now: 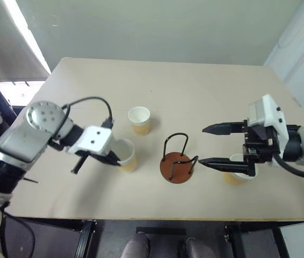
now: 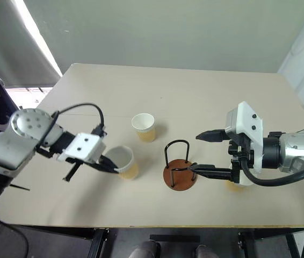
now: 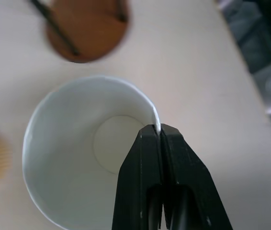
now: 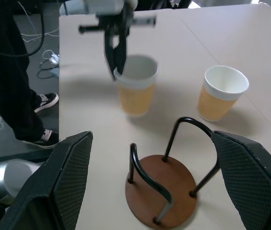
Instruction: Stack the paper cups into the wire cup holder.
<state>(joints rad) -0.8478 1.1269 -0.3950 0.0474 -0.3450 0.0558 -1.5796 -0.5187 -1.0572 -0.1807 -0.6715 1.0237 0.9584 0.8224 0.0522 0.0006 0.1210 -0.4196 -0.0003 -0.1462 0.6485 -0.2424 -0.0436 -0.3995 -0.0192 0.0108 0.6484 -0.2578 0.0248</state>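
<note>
With the left gripper [image 1: 114,159] pinched on the near cup [image 1: 124,155] rim, robot should lift straight, carry w/o tilt to the wire holder [image 1: 178,162] beside it. Right gripper [image 1: 210,145] spread wide over third cup [image 1: 237,174]; farther cup [image 1: 139,120] upright.

Beige table [image 1: 195,91]: wire cup holder [image 1: 178,164] at centre, paper cups [image 1: 139,119] around it.
</note>
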